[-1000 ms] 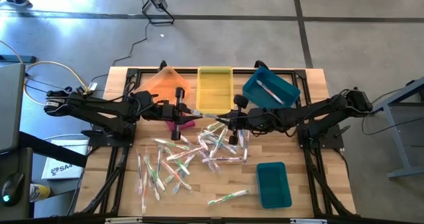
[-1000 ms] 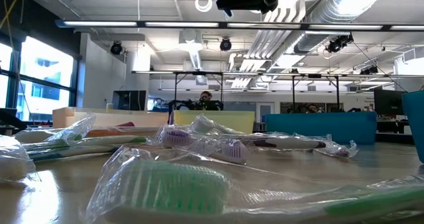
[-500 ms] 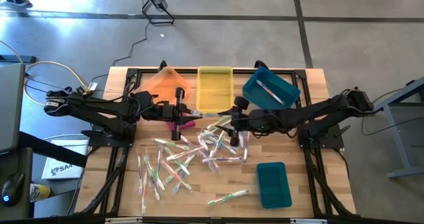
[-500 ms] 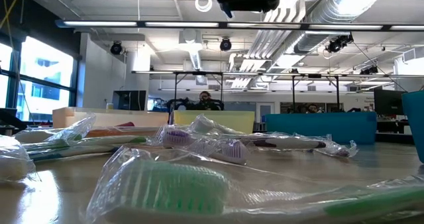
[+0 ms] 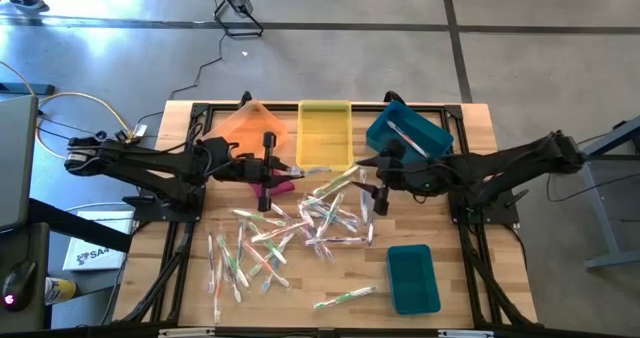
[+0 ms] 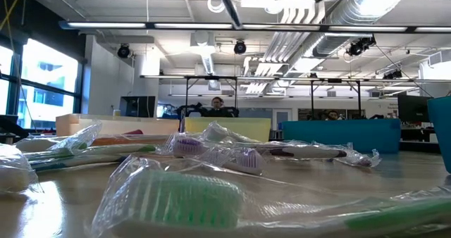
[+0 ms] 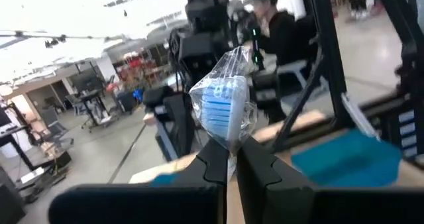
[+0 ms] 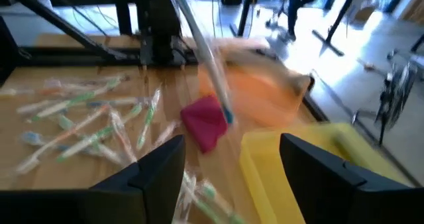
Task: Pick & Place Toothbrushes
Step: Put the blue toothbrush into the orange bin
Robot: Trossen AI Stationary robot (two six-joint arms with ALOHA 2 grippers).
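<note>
Wrapped toothbrush (image 7: 224, 111) sits clamped in left claw (image 7: 228, 161), seen from its wrist; right claw (image 8: 228, 159) gapes apart.

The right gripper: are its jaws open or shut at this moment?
Open. In the right wrist view the right gripper shows its two dark fingers standing far apart with nothing between them, above the yellow bin.

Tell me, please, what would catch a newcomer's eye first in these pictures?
Probably the heap of wrapped toothbrushes scattered over the middle of the wooden table. Next, the left gripper, shut on a wrapped blue-bristled toothbrush held near the orange bin. Then the bright bins along the far edge: the yellow bin in the middle and a tilted teal bin, with the right gripper open beside it.
</note>
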